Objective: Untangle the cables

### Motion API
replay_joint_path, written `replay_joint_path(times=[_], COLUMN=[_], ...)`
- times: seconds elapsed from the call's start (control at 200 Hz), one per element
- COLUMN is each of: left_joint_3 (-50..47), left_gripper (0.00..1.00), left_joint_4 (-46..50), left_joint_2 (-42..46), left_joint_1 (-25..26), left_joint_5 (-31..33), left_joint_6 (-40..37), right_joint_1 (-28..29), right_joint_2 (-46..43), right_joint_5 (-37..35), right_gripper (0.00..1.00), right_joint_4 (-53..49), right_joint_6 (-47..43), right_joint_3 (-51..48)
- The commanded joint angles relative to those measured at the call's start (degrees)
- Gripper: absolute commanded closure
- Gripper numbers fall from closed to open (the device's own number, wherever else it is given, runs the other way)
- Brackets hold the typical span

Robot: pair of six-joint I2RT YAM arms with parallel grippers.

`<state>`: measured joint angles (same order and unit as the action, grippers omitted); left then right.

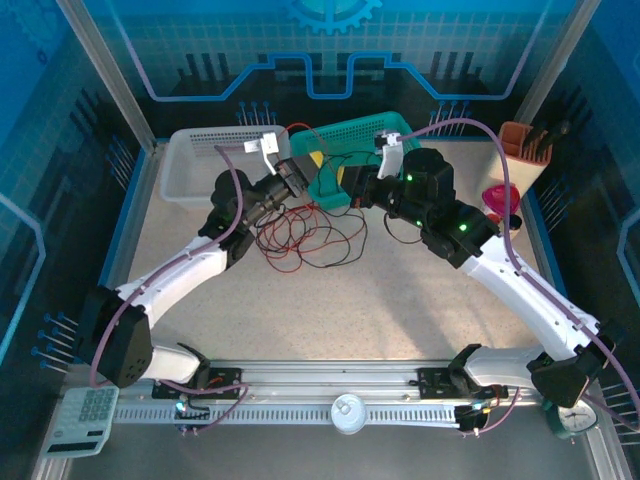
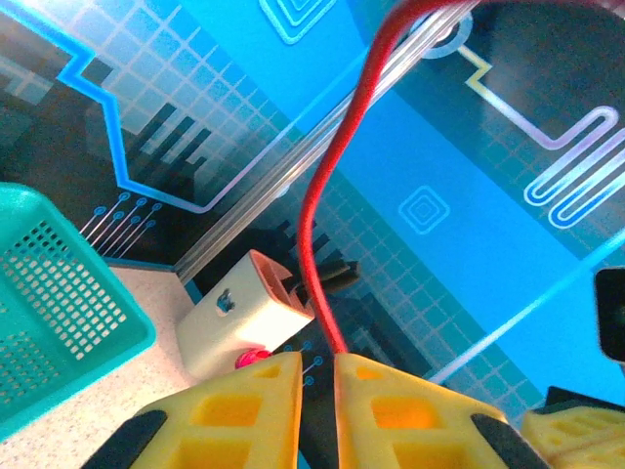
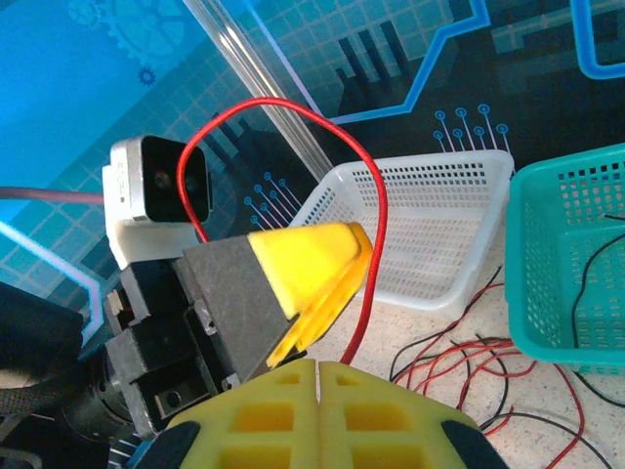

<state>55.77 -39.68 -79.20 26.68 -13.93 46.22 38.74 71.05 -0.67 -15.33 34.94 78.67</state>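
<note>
The cables (image 1: 305, 235) lie as a loose tangle of thin red and black wires on the table in front of the teal basket (image 1: 350, 150). One red cable (image 1: 300, 130) arcs up between the two grippers, which meet tip to tip above the tangle. My left gripper (image 1: 322, 178) stands slightly open. In its wrist view the left gripper (image 2: 317, 360) shows a gap, and the red cable (image 2: 327, 215) rests against the right finger's inner edge. The right gripper (image 3: 317, 363) is shut on the red cable (image 3: 366, 283), close beside the left gripper (image 3: 356, 249). More cables (image 3: 488, 362) lie below.
A white basket (image 1: 200, 165) stands back left beside the teal basket (image 3: 566, 264). A brown holder (image 1: 525, 140) and a pink object (image 1: 500, 195) are back right. A calculator (image 1: 85, 420) sits at the near left.
</note>
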Motion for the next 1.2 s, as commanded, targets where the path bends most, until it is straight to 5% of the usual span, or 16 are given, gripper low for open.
replay_joint_path(times=[0.0, 0.465, 0.76, 0.84, 0.97, 1.045, 1.195], left_joint_3=[-0.8, 0.1, 2.0, 2.6, 3.2, 3.3, 3.9], left_gripper=[0.8, 0.7, 0.73, 0.78, 1.0, 1.0, 1.0], left_joint_4=[-1.6, -12.2, -11.5, -12.6, -13.7, -13.5, -11.4], left_joint_2=[-0.3, -3.5, -5.8, -7.0, -8.0, -7.8, -6.3], left_joint_1=[-0.3, -0.8, -0.8, -0.7, -0.8, -0.8, -2.0], left_joint_5=[1.5, -3.4, -3.0, -3.3, -3.4, -3.2, -2.9], left_joint_6=[-0.7, 6.7, 7.2, 8.0, 9.1, 9.0, 7.8], right_joint_1=[0.9, 1.3, 3.4, 4.0, 4.0, 3.9, 2.8], right_joint_2=[-1.3, 0.5, -0.6, -1.2, -1.8, -2.0, -3.4], right_joint_5=[-1.0, 1.5, 1.4, 0.8, -0.1, -0.6, -2.0], right_gripper=[1.0, 1.0, 1.0, 1.0, 1.0, 1.0, 0.53], right_joint_4=[1.8, 5.5, 5.7, 5.5, 5.3, 4.7, 2.4], right_joint_6=[-0.4, 3.2, 3.7, 3.8, 3.6, 3.2, 2.2], right_joint_3=[0.9, -3.3, -5.4, -6.5, -7.7, -7.5, -6.9])
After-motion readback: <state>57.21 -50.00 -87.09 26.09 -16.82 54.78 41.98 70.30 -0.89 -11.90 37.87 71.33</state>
